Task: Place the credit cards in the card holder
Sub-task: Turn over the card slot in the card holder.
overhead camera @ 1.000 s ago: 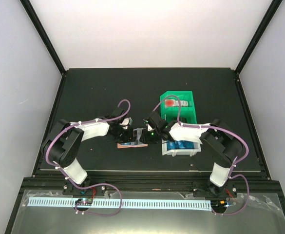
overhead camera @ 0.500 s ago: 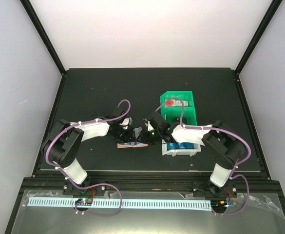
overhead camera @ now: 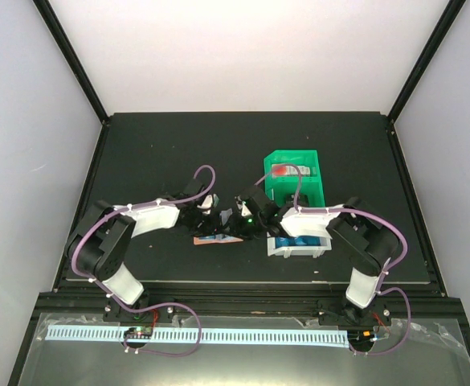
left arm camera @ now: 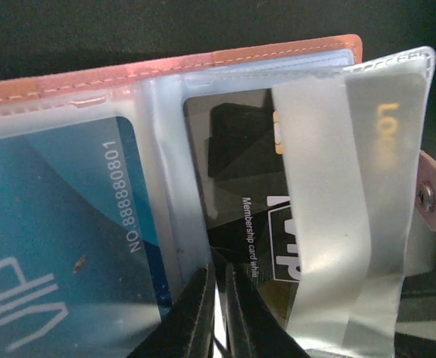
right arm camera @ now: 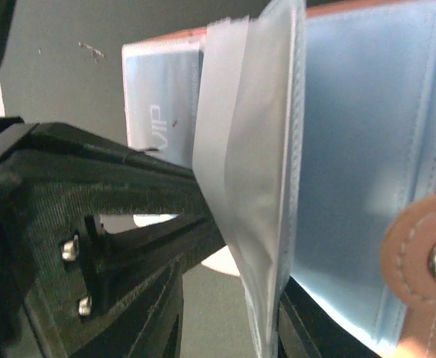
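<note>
Plastic film lined the salmon-pink folding leather-like card holder, which lay open on the black table at about 9 o'clock from the white plastic bin, between the two arms. In the left wrist view a bright blue VIP credit card sat in the sleeve at 8 o'clock and a dark membership card in the middle sleeve. A pale silver card sat in a loose translucent leaf toward 3 o'clock, beside the round snap tab. The left gripper was clenched at 6 o'clock on the seam between sleeves; whether it pinched any film could not be told. The right gripper had that raised leaf between its jaws, but grasping or released could not be told. Blue items lay in the white bin. By judgement, the cards would be light, stiff and slick, best nipped across a short end so the far end leads into a pocket. The film would be soft and clingy, best taken at its free edge. The holder, being light, would likely slide unless pinned.
</note>
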Action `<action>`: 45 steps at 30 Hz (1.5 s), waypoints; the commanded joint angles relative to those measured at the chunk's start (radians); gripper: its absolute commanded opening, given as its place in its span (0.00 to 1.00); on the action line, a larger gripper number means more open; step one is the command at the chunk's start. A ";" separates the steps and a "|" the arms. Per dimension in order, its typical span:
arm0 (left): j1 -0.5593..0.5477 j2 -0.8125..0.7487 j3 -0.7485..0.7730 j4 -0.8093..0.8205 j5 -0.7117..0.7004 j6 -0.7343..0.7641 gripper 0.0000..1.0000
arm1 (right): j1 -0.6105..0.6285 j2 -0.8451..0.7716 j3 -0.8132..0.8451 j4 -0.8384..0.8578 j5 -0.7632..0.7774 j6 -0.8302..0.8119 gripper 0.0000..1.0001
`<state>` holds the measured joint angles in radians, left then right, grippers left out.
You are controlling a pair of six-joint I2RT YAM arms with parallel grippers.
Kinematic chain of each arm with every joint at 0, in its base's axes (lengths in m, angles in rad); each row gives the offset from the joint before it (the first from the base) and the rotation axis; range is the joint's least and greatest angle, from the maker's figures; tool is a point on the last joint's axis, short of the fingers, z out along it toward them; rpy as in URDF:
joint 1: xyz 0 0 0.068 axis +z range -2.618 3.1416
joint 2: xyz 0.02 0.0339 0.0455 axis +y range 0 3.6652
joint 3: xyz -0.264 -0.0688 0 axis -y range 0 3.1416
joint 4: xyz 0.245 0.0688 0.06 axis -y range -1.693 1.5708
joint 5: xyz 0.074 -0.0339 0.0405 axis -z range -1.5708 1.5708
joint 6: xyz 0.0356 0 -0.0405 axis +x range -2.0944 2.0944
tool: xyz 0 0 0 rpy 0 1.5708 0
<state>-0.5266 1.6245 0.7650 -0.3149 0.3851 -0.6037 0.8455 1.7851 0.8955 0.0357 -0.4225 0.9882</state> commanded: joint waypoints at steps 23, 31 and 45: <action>-0.011 -0.454 0.017 -0.277 -0.529 -0.105 0.32 | 0.032 0.081 0.159 0.081 -0.081 -0.185 0.39; -0.005 -0.621 -0.013 -0.273 -0.605 -0.134 0.35 | 0.058 0.149 0.235 0.028 -0.125 -0.207 0.41; -0.002 -0.771 -0.078 -0.073 -0.392 0.002 0.70 | -0.146 -0.214 0.218 -0.293 0.179 -0.408 0.47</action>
<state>-0.5369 0.8577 0.6834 -0.4923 -0.1204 -0.6792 0.8078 1.7161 1.1084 -0.1047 -0.4252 0.6971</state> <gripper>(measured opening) 0.645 0.434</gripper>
